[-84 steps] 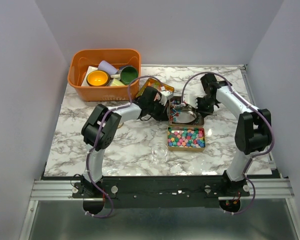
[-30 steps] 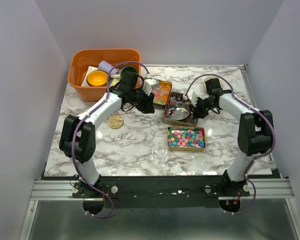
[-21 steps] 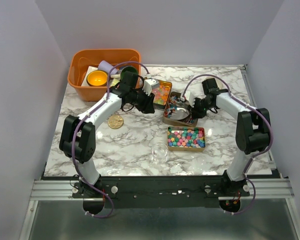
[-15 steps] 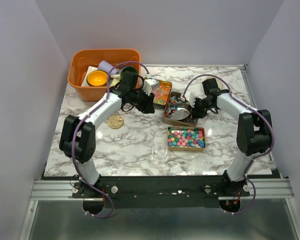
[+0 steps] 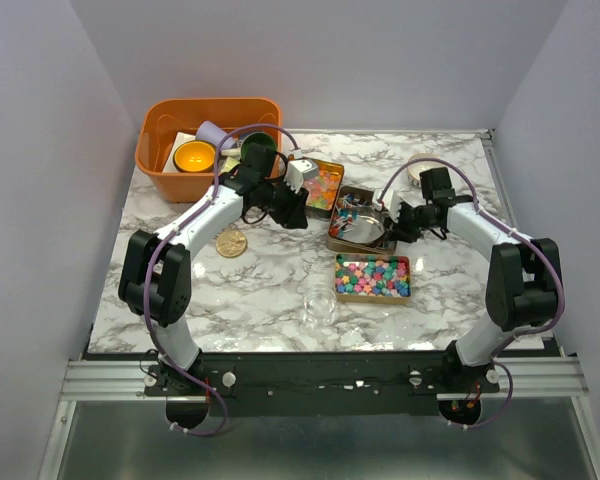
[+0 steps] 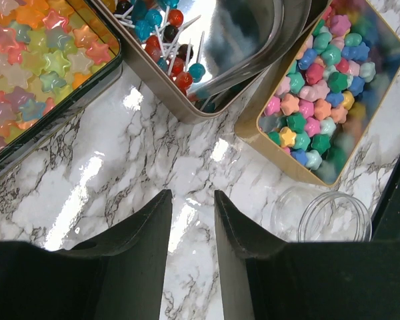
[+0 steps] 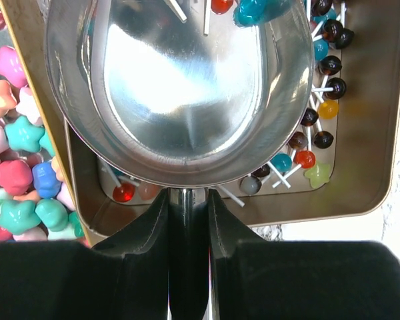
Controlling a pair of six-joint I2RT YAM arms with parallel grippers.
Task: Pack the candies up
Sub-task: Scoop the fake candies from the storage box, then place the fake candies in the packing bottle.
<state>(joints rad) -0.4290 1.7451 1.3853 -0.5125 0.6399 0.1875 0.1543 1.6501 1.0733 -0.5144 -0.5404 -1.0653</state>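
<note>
I log the right claw (image 7: pixel 188 212) pinching the handle of the steel scoop (image 7: pixel 187 87), whose bowl lies in the middle tin (image 7: pixel 367 133) over stick candies (image 7: pixel 318 64). Left claw (image 6: pixel 193 213) is narrowly spread, holding nothing, above bare table (image 6: pixel 153 153). The candy tins sit mid-table, toward the far edge.

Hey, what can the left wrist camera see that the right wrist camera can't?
Only the left wrist view shows the tin of pastel star candies, the clear jar standing on the marble table, and the left gripper, open and empty. Only the right wrist view shows the right gripper shut on the handle of the metal scoop. Both show that scoop's bowl over the lollipop tin, with the bright star candies in the tin beside it.
</note>
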